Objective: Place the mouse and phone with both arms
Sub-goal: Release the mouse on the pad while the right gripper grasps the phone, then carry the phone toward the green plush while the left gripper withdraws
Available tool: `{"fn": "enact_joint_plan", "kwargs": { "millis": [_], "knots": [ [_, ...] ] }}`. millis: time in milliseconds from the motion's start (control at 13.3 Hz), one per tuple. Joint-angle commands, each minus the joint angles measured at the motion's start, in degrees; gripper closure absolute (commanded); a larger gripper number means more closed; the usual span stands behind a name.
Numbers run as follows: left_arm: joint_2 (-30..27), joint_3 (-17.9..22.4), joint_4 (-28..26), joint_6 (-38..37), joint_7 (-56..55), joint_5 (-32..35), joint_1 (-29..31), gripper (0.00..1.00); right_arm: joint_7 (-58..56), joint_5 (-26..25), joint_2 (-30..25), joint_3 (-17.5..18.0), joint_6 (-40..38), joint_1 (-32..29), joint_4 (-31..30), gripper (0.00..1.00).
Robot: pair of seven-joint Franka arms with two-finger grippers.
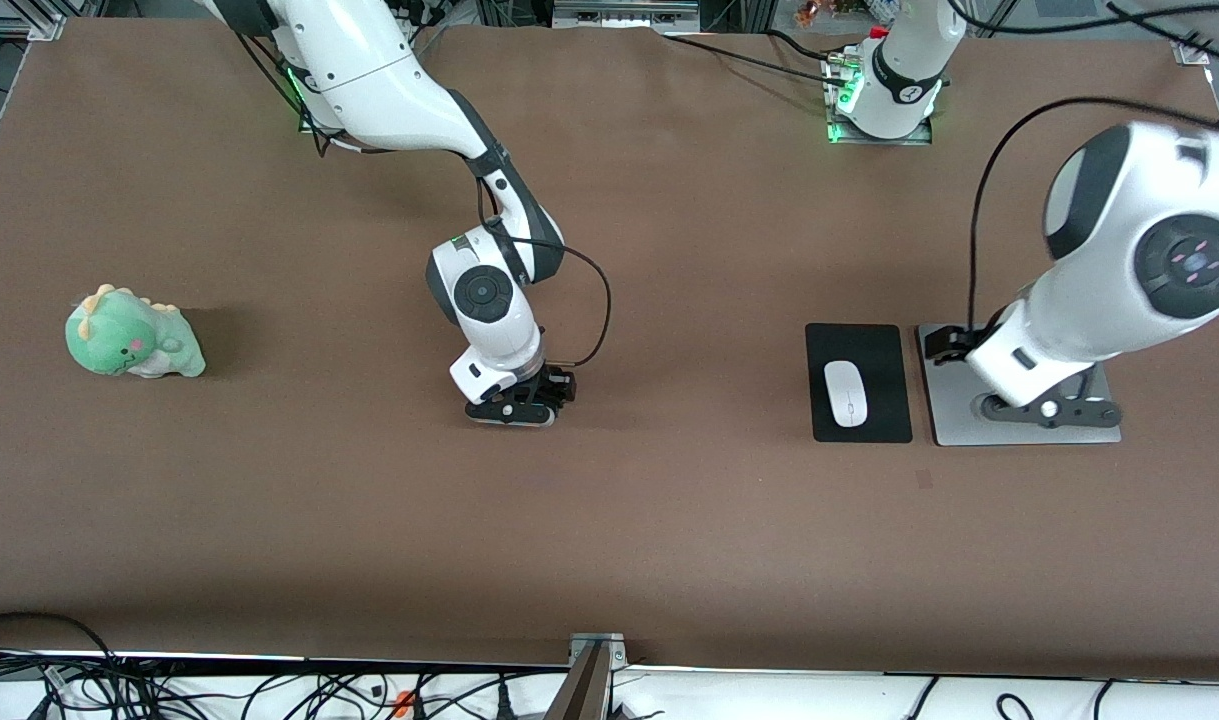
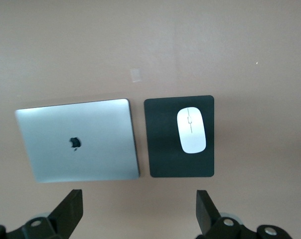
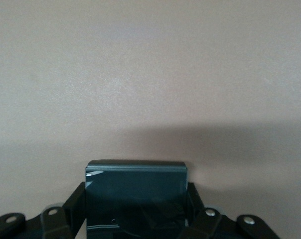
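Note:
The white mouse (image 1: 846, 392) lies on a flat black pad (image 1: 874, 350) toward the left arm's end of the table; it also shows in the left wrist view (image 2: 191, 130). My left gripper (image 1: 1044, 408) hangs open and empty over a closed silver laptop (image 1: 954, 400) beside the pad; its fingers (image 2: 71, 209) stand wide apart. My right gripper (image 1: 514, 405) is low at the table's middle. In the right wrist view it (image 3: 135, 211) is shut on the black phone (image 3: 135, 181), one finger on each long side. In the front view the gripper hides the phone.
A green plush dinosaur (image 1: 132, 335) sits toward the right arm's end of the table. The laptop (image 2: 78, 144) and the pad (image 2: 163, 149) lie side by side. A small pale mark (image 2: 136, 74) is on the brown table near them.

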Motion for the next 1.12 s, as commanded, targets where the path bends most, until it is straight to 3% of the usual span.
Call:
{"fn": "enact_joint_plan", "kwargs": {
  "millis": [0, 150, 225, 375, 450, 675, 825, 1050],
  "knots": [
    [-4.01, -0.02, 1.15, -2.25, 1.21, -3.55, 1.66, 0.0, -3.08, 0.04, 0.55, -0.54, -10.27, -0.8, 6.55, 0.61],
    [-7.94, 1.99, 0.55, -2.16, 1.3, -7.34, 2.21, 0.0, -10.27, 0.65, -0.33, -0.63, -16.09, -4.47, 9.21, 0.61],
    [-10.32, 4.09, -2.25, -1.29, 1.39, -8.22, 0.98, 0.0, -13.7, 0.83, -1.03, -0.54, -17.77, -6.58, 9.74, 0.61],
    [-13.67, 16.96, -5.51, 0.3, 1.48, -9.71, -8.3, 0.0, -21.52, 1.01, -3.14, -0.63, -20.5, -10.63, 9.74, 0.61],
    [-15.34, 20.16, -7.01, 0.47, 1.82, -10.6, -10.61, 0.0, -24.43, 1.01, -4.8, -0.72, -21.65, -12.65, 9.13, 0.61],
    [-23.33, 22.12, -19.11, 7.39, 5.78, -10.43, -11.6, 0.0, -29.28, 1.01, -9.11, -1.24, -26.66, -18.63, 7.29, 0.61],
    [-23.62, 21.78, -18.8, 6.55, 5.7, -10.6, -10.9, 0.0, -30.96, 1.01, -13.32, -1.86, -24.57, -20.92, 0.47, 0.61],
    [-23.0, 21.95, -17.66, 6.28, 5.87, -10.69, -10.98, 0.0, -35.78, 1.01, -18.95, -4.13, -11.6, -21.9, -13.41, 0.61]
  ]
}}
